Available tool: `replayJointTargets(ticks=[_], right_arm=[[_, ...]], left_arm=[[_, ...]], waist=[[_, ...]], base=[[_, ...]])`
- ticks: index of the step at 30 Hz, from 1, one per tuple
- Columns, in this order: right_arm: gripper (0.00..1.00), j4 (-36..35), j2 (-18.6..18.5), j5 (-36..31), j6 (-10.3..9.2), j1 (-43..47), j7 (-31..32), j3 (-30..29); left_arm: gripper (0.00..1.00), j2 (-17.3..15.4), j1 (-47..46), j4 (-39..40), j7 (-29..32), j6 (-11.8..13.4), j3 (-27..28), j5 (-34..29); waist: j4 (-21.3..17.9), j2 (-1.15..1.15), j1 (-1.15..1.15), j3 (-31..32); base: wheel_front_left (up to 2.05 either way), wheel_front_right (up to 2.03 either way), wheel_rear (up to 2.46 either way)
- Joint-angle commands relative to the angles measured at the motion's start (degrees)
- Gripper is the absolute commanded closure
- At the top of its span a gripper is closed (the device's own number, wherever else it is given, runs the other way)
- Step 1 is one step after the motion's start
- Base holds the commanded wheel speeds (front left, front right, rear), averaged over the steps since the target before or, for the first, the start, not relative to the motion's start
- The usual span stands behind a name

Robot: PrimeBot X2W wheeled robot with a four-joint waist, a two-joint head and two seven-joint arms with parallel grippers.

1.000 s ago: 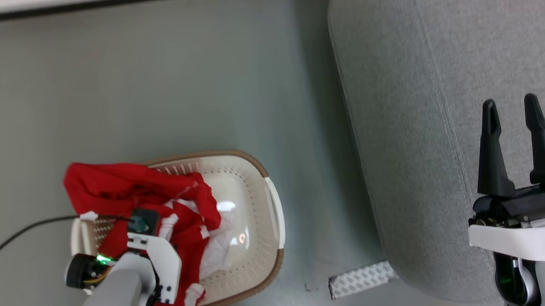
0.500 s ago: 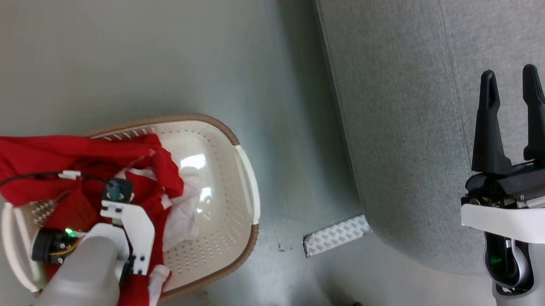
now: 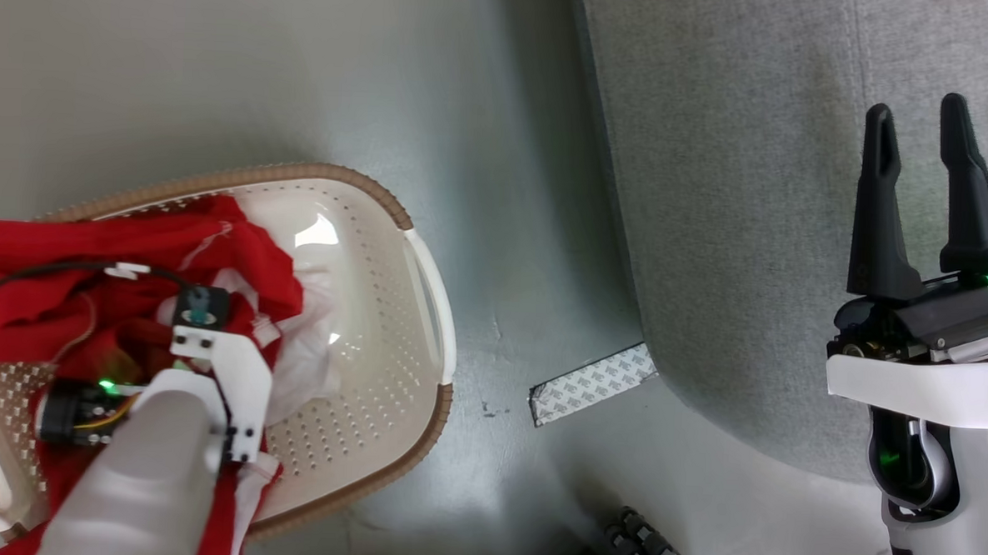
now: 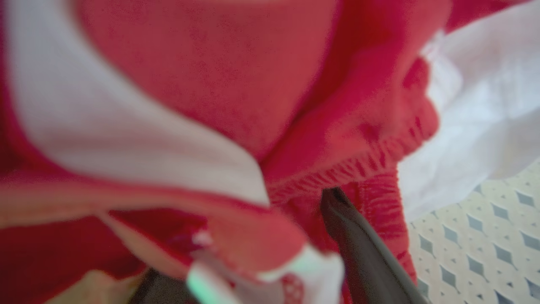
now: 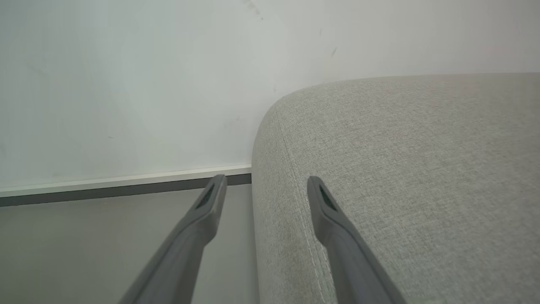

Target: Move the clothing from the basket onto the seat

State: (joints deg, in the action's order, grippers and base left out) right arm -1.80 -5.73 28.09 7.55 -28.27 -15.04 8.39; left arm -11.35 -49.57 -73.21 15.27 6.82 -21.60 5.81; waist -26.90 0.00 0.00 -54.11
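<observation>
Clothing [image 3: 26, 307] is heaped in the basket [image 3: 374, 339] at lower left, spilling over its rim. Left fingers [image 4: 363, 253] are spread open, buried in its red folds. Right fingers [image 3: 878, 219] are held open, empty, over the sofa [image 3: 714, 195] at right.

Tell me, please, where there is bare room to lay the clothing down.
The sofa is bare by the right pincer. The floor between basket and sofa is open except for a tape strip. The basket's left half is crowded with clothing.
</observation>
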Motion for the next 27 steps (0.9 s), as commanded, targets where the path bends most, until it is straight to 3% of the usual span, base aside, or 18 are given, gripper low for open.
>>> replayJointTargets(ticks=[1, 2, 10, 17, 22, 27], right_arm=[[0.00, -0.1, -0.2, -0.1, -0.12, -0.6, -0.2, -0.3], [0.00, 0.0, -0.2, -0.2, -0.12, -0.5, -0.2, -0.4], [0.00, 0.6, -0.5, -0.6, -0.12, -0.9, -0.2, -0.1], [0.00, 1.0, -1.8, -1.6, -0.12, 0.5, -0.2, -0.8], [0.00, 1.4, -2.8, -2.1, -0.12, 1.8, -0.2, -0.8], [0.00, 2.9, -4.3, -2.8, -0.12, 4.8, -0.2, -0.5]], left_arm=[[0.62, 0.5, 0.4, -0.2, -0.3, 0.2, -0.3, -0.3], [1.00, 0.9, 0.8, -0.2, -0.5, 0.6, -0.4, -0.3], [1.00, 3.0, 1.4, 0.0, -1.8, 1.0, -0.7, 0.9], [1.00, 5.6, 3.5, 0.1, -4.1, 0.5, -0.6, 2.7], [1.00, 5.5, 5.2, 0.0, -6.1, -2.3, 0.1, 4.6], [1.00, 6.9, 9.5, 0.1, -10.9, -5.9, 0.1, 6.4]], waist=[[0.3, 0.00, 0.00, 0.0], [0.4, 0.00, 0.00, 0.0], [1.1, 0.00, 0.00, 2.5], [2.9, 0.00, 0.00, 8.9], [4.3, 0.00, 0.00, 14.2], [6.7, 0.00, 0.00, 23.8]], base=[[0.00, 0.00, 0.00], [0.00, 0.00, 0.00], [0.00, 0.00, 0.00], [0.00, 0.00, 0.00], [0.00, 0.00, 0.00], [0.00, 0.00, 0.00]])
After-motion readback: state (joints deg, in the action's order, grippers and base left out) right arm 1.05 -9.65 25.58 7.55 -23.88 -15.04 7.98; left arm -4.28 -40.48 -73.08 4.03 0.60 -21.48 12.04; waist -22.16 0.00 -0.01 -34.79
